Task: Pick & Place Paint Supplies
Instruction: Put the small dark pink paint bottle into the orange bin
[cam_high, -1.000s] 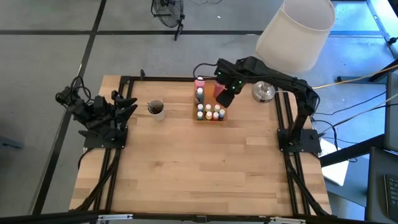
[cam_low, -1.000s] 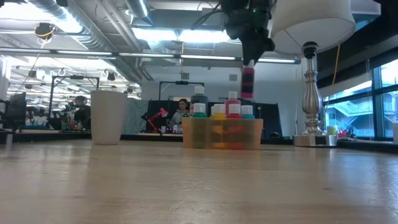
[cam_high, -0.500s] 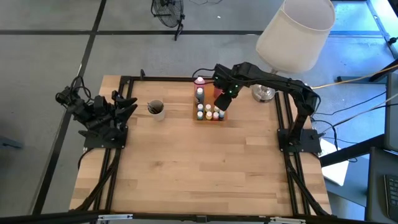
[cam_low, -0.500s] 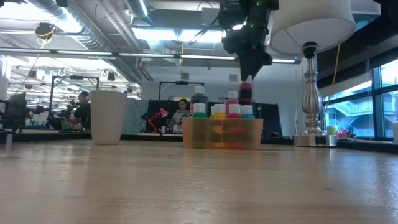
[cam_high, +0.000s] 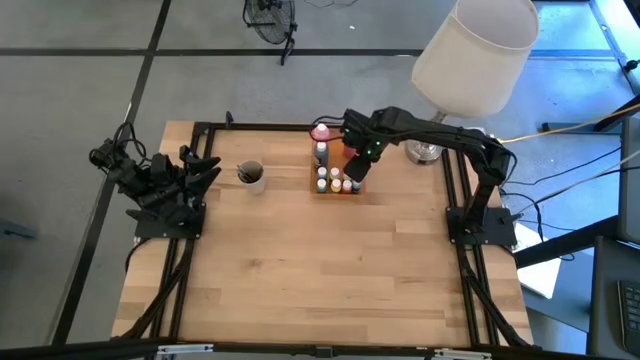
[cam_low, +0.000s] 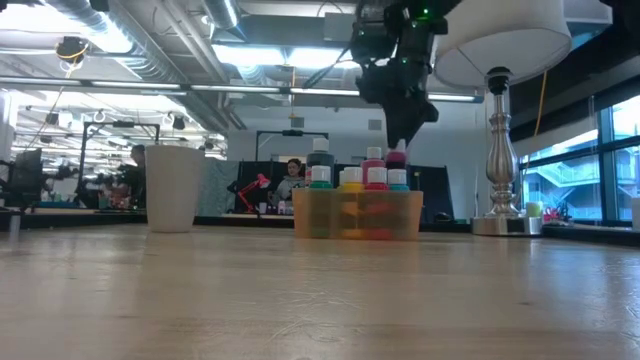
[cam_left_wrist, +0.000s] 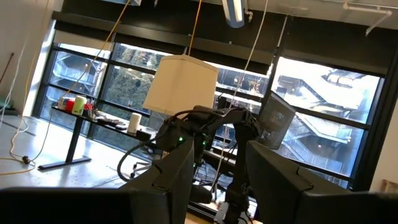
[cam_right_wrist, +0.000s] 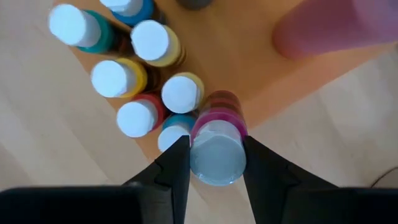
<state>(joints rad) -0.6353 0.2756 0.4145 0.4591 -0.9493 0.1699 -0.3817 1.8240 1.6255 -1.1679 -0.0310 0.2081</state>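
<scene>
The right pincer (cam_right_wrist: 214, 163) is clenched around a small magenta paint bottle (cam_right_wrist: 216, 146) with a white cap, held upright over the orange bottle tray (cam_high: 338, 190) at the worktop's (cam_high: 320, 270) 12 o'clock side. Other small capped bottles (cam_right_wrist: 134, 78) stand in the tray just beside it. The left pincer (cam_high: 205, 168) waits at 9 o'clock; it is part open and empty.

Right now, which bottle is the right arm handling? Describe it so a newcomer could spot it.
Find the big white-shaded lamp at the table's far edge; beside it sits an orange tray of small paint bottles. The magenta bottle at the tray's lamp-side end is the only one clamped in the right gripper.
</scene>
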